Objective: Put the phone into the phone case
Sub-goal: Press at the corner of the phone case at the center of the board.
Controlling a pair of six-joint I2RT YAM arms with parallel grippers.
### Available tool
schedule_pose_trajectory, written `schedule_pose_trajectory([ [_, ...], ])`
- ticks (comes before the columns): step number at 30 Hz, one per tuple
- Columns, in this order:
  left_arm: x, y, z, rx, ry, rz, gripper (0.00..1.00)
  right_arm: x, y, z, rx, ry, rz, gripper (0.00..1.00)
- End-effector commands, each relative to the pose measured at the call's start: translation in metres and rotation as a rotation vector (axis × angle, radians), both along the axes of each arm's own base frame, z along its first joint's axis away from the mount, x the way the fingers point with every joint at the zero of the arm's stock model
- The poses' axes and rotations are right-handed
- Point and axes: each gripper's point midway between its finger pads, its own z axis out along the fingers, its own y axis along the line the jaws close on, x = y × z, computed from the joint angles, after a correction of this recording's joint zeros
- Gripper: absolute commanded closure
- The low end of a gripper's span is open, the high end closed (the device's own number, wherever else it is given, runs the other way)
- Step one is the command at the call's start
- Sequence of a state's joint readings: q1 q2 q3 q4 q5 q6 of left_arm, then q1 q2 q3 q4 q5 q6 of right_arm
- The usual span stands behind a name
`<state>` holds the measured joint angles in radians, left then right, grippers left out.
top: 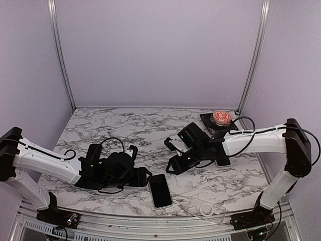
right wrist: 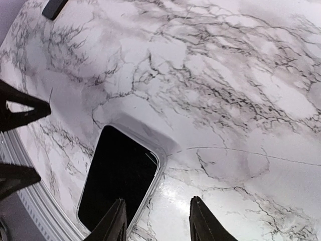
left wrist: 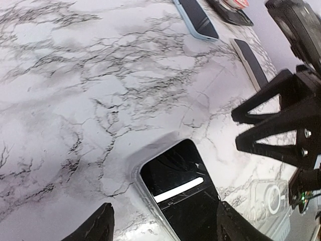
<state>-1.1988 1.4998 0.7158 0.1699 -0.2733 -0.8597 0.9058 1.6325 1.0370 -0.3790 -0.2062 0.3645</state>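
- The phone [top: 161, 191] is lying flat, screen up, on the marble table [top: 125, 125] near its front edge, between the two arms.
- A pale rim is showing round its dark screen; whether that rim is a case already on it cannot be told.
- The left gripper [top: 144, 176] is hovering just beside the phone's far left corner with its claw released. In the left wrist view its fingers [left wrist: 98, 226] are standing wide apart on either side of the phone's end, grasping nothing.
- The right gripper [top: 173, 163] is hanging just behind the phone, also released. Its fingers [right wrist: 113, 223] are standing apart with bare marble between them, one of them above the phone's corner.
- A clear phone case [top: 208, 208] with a ring on its back is lying to the phone's right, apart from it, by the front edge.
- A red-topped round thing [top: 221, 118] is sitting at the far right corner.
- A blue-edged phone [left wrist: 198, 17] is lying farther back.
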Motion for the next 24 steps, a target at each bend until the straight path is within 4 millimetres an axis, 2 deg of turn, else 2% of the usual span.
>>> schedule_pose_trajectory([
  [1,0.006,0.022,-0.019,-0.014,0.070,0.188,0.32,-0.006,0.019,-0.008,0.064,0.013,0.099,0.63],
  [4,0.006,0.023,-0.027,-0.023,0.072,0.192,0.39,-0.003,0.021,-0.018,0.053,0.011,0.096,0.67],
  [8,0.004,0.014,-0.042,0.033,0.074,0.141,0.56,0.003,0.014,-0.032,0.018,0.008,0.040,0.76],
  [11,0.002,0.001,-0.053,0.071,0.089,0.083,0.60,-0.007,0.010,-0.045,0.022,0.055,0.024,0.79],
  [15,0.002,-0.002,-0.061,0.081,0.099,0.076,0.61,-0.019,0.003,-0.056,0.002,0.080,-0.001,0.82],
  [19,0.002,-0.002,-0.063,0.082,0.101,0.078,0.63,-0.023,0.005,-0.056,-0.030,0.061,0.007,0.84],
  [24,0.003,0.011,-0.059,0.067,0.092,0.127,0.65,-0.012,0.003,-0.040,-0.060,0.021,-0.019,0.85],
])
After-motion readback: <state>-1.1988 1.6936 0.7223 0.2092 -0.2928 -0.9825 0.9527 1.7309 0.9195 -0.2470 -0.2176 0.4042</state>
